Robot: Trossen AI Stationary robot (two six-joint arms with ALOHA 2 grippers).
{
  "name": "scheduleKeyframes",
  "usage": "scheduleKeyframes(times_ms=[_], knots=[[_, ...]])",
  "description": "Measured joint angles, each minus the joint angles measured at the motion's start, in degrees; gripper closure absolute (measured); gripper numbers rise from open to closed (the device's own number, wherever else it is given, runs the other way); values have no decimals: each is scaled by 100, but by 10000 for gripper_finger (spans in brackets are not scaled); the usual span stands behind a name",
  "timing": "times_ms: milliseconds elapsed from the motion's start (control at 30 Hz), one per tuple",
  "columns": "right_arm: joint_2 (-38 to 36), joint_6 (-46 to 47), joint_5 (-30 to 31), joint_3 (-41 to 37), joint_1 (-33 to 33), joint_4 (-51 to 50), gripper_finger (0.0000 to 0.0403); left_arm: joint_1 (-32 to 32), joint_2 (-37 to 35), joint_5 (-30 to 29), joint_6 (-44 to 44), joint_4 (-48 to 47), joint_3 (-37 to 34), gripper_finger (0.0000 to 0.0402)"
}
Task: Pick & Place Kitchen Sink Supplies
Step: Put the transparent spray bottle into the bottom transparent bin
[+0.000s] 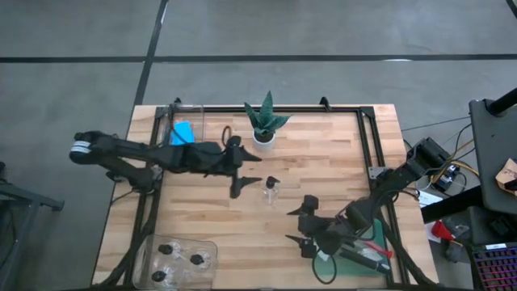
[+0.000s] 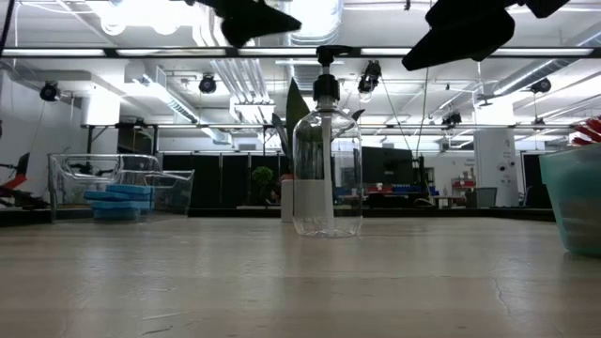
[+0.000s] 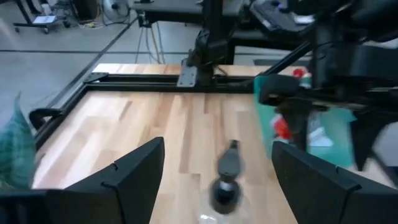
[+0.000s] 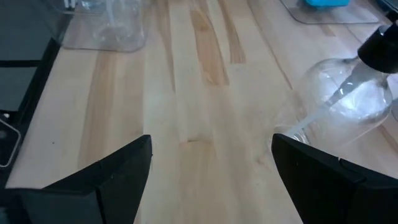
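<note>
— Which gripper is placed for the clear pump bottle (image 1: 271, 191)?

— The bottle is seen upright on the desk (image 1: 323, 153), near its middle, its black pump head on top and its long axis vertical. The left gripper (image 1: 245, 168) is held just beside it, on the side of the potted plant (image 1: 264, 123), with its fingers spread and nothing between them. In the left wrist view the bottle's pump head (image 3: 227, 163) is framed between the two open fingers (image 3: 134, 171), so the bottle lies straight ahead of that gripper and a little below it.

— And the right gripper?

— The right gripper (image 1: 300, 226) is found on the bottle's other side, somewhat farther off, toward the green tray (image 1: 380, 239). It too is released and empty; the bottle (image 4: 345, 102) is seen off to one side of its line, not between its fingers.

— So the left arm is judged nearer?

— Yes. A short forward and downward reach by the left gripper is judged enough to bring its fingers around the bottle's body. Farther off, blue sponges (image 1: 182, 132) are seen in a clear bin (image 1: 197, 113) at the far left edge.
</note>
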Motion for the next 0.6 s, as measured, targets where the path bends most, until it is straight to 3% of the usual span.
scheduleKeyframes(times_ms=[367,600], knots=[[0,127,23,-96,41,34,77,238,1302,407,422,-10,796,103],[0,149,97,-103,149,57,77,267,1549,580,318,-408,1037,104]])
